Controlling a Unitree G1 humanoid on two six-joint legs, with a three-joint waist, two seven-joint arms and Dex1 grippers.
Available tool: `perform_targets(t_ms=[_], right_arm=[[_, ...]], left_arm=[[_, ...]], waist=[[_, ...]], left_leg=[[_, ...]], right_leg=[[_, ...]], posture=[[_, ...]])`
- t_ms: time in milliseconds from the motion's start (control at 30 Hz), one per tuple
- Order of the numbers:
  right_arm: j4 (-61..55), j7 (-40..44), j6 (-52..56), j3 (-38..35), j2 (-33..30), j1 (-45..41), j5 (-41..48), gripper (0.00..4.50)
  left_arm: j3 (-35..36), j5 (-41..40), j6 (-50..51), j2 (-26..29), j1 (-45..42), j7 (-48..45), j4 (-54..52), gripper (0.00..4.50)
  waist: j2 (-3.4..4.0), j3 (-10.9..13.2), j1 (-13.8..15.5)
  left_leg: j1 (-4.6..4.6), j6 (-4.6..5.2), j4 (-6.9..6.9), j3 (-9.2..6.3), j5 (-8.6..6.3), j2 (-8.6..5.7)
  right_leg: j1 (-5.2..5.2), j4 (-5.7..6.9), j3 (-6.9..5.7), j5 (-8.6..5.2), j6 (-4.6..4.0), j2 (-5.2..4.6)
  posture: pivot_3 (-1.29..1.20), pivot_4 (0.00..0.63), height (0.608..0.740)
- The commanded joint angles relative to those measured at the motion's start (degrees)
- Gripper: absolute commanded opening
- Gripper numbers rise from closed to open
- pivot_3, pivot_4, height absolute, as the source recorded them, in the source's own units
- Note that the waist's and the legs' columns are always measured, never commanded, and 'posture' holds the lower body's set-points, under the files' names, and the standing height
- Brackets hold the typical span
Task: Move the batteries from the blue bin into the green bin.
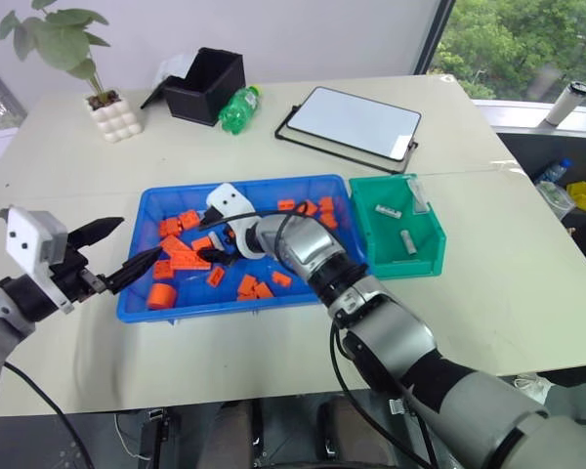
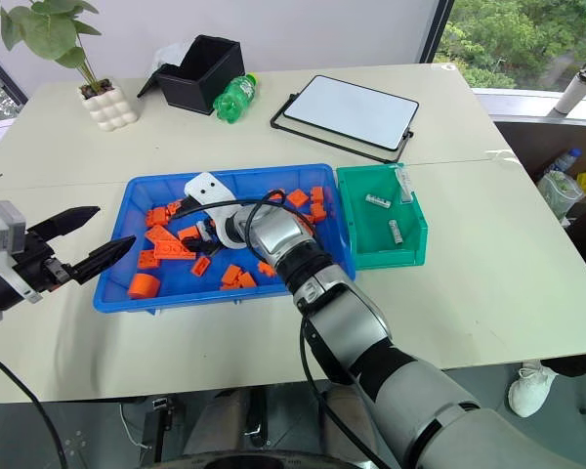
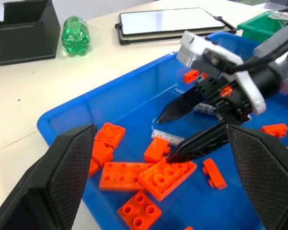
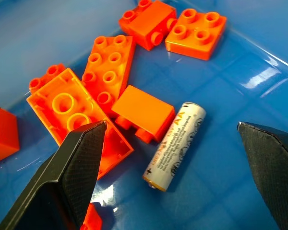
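The blue bin lies in the middle of the table, holding several orange blocks. One silver battery rests on its floor against an orange block. My right gripper is down inside the bin, open, its fingers standing on either side of that battery without touching it. The left wrist view shows the same battery between the right gripper's tips. My left gripper hangs open and empty over the bin's left edge. The green bin sits against the blue bin's right side with two batteries in it.
At the back of the table stand a black box, a lying green bottle, a tablet in a black frame and a potted plant. Loose orange blocks crowd around the battery.
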Motion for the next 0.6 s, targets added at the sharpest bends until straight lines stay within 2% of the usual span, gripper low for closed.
perform_targets(t_ms=[33, 133, 233, 433, 600], right_arm=[[0.8, 0.7, 0.6, 0.7, 1.1, 0.7, -1.0, 4.48], [1.3, 0.9, 0.4, 0.5, 1.1, 1.0, -1.4, 4.48], [1.8, 0.9, 0.2, 0.4, 0.8, 1.0, -1.8, 3.71], [2.1, 1.0, 0.3, 0.1, 0.9, 1.0, -2.2, 0.69], [1.8, 0.9, 0.5, -0.1, 1.1, 1.2, -2.5, 0.69]], left_arm=[[2.0, -0.7, -0.2, 0.7, -0.5, 0.5, -1.7, 4.50], [2.0, -0.7, -0.3, 0.6, -0.5, 0.6, -1.8, 4.50], [2.0, -0.8, -0.3, 0.6, -0.6, 0.7, -1.8, 4.50], [2.0, -0.8, -0.5, 0.6, -0.8, 0.8, -1.7, 4.50], [2.1, -0.5, -0.6, 0.6, -1.1, 0.7, -1.5, 4.50]], waist=[[0.00, 0.0, 0.0], [0.00, 0.0, 0.0], [0.00, 0.0, 0.0], [0.01, 0.0, 0.0], [-0.03, -0.1, 0.0]], left_leg=[[0.00, -0.01, 0.00, 0.00, 0.00, 0.00], [0.00, -0.01, 0.01, 0.00, 0.00, 0.00], [0.00, -0.01, 0.00, 0.00, 0.01, 0.00], [0.02, -0.01, 0.01, 0.00, 0.01, 0.00], [0.09, 0.00, 0.00, -0.02, 0.00, 0.00]], right_leg=[[0.00, 0.00, 0.00, 0.00, 0.00, 0.00], [0.01, 0.01, 0.00, 0.00, 0.00, 0.00], [0.01, 0.01, 0.00, 0.00, 0.00, 0.00], [0.02, 0.01, 0.00, 0.00, -0.01, 0.00], [0.10, 0.02, 0.00, 0.01, -0.01, 0.00]], posture=[[0.00, 0.150, 0.740], [0.00, 0.150, 0.740], [0.00, 0.150, 0.740], [0.00, 0.150, 0.740], [0.00, 0.150, 0.740]])
